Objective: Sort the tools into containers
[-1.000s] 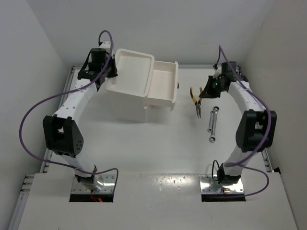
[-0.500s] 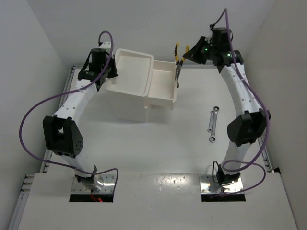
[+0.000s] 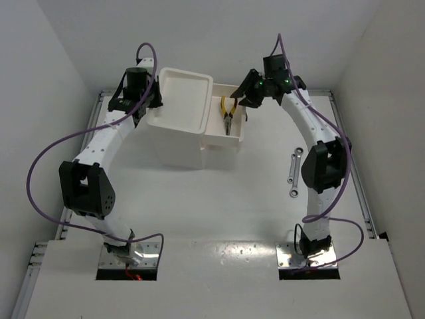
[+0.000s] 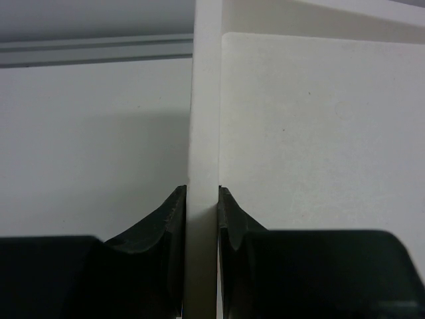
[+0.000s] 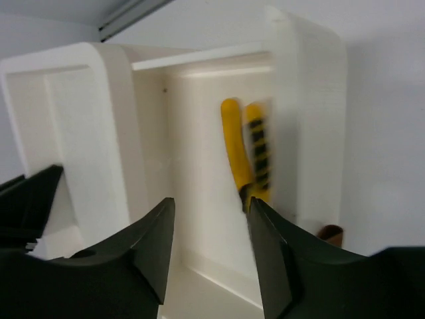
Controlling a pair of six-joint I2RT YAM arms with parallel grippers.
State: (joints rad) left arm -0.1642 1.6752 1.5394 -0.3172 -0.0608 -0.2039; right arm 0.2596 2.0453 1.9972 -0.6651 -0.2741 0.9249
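The right gripper (image 5: pixel 209 214) hovers over the pulled-out drawer (image 3: pixel 222 141) with its jaws spread and nothing between them, while the yellow-handled pliers (image 5: pixel 246 159) lie free on the drawer floor just below, along the wall nearest the small red-brown knob (image 5: pixel 330 232). Across the white container (image 3: pixel 179 100), the left gripper (image 4: pixel 201 199) is clenched on the thin rim of the tray top, one finger on either side of it. Well apart from the drawer, the silver wrenches (image 3: pixel 295 166) lie on the table (image 3: pixel 252 199) beside the right arm.
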